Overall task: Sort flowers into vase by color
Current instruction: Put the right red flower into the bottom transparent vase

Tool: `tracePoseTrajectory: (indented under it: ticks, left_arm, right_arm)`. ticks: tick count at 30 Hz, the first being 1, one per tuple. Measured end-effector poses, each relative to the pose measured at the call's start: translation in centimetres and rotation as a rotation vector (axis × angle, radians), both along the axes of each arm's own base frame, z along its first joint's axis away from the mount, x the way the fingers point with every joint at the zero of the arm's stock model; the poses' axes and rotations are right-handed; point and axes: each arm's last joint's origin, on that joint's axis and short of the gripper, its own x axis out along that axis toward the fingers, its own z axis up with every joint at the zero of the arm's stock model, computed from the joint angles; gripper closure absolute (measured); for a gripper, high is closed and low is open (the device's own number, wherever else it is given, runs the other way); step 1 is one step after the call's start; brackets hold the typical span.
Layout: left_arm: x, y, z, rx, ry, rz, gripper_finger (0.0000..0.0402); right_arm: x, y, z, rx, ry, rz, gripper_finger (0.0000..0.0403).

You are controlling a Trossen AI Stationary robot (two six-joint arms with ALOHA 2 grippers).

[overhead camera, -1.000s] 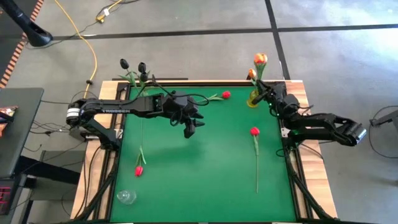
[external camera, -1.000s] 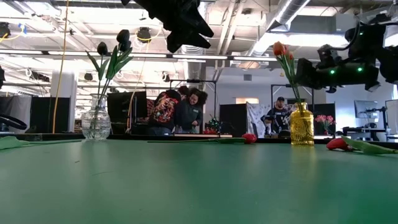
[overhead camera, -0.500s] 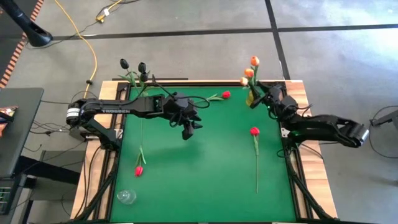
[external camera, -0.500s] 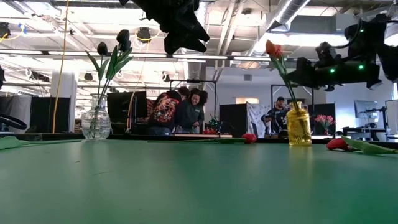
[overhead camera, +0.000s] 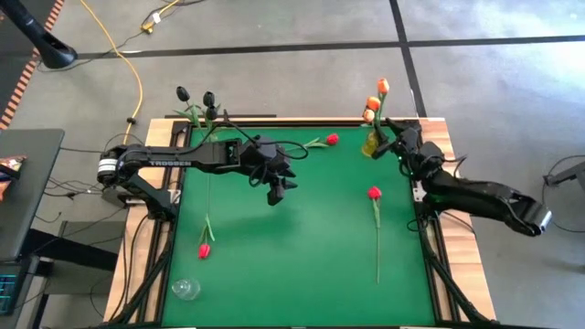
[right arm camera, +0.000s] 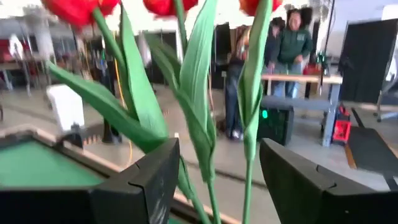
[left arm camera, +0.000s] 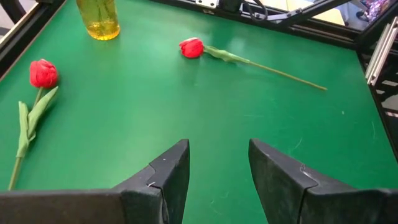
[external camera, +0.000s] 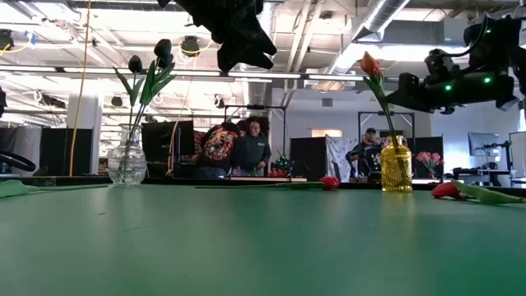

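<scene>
Three orange flowers stand in a yellow vase at the far right corner, stems down in it. My right gripper is open right beside them; in its wrist view the green stems and leaves rise just ahead of the gap between its fingers, and none is gripped. Black flowers stand in a clear vase at the far left. Three red flowers lie flat on the green mat. My left gripper hangs open above the mat's middle, with nothing between its fingers.
A small clear glass vase stands near the front left corner. The mat between the red flowers is bare green. People stand in the room beyond the far edge.
The orange flowers leaned toward the table's left with the right gripper, then swung back nearly upright in the yellow vase. My right gripper has opened wider. My left gripper has sunk slightly and kept its place.
</scene>
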Motion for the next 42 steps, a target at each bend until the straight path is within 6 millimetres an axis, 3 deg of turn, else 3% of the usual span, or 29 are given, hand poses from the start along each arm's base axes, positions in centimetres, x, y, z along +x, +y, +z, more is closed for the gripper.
tracePoseTrajectory:
  ticks: [6,19,27,34,42]
  left_arm:
    - [0.0,-0.1,0.0,-0.014,-0.002,-0.02,0.0249]
    - [0.0,-0.1,0.0,0.02,-0.007,-0.041,0.0249]
    - [0.0,0.0,0.0,0.055,-0.006,-0.056,0.0249]
    - [0.0,0.1,0.0,0.133,0.0,-0.054,0.0249]
    - [0.2,0.2,0.3,0.184,-0.034,-0.068,0.0249]
  right_arm:
    - [0.5,-0.3,1.7,0.161,0.167,0.004,0.0154]
    - [-0.3,0.4,8.3,0.448,0.467,0.003,0.0154]
    - [-1.9,2.1,11.9,0.682,0.416,0.009,0.0154]
    - [-2.0,3.5,12.6,0.926,0.275,0.178,0.0154]
    - [-0.2,6.2,11.7,1.196,0.294,0.326,0.0154]
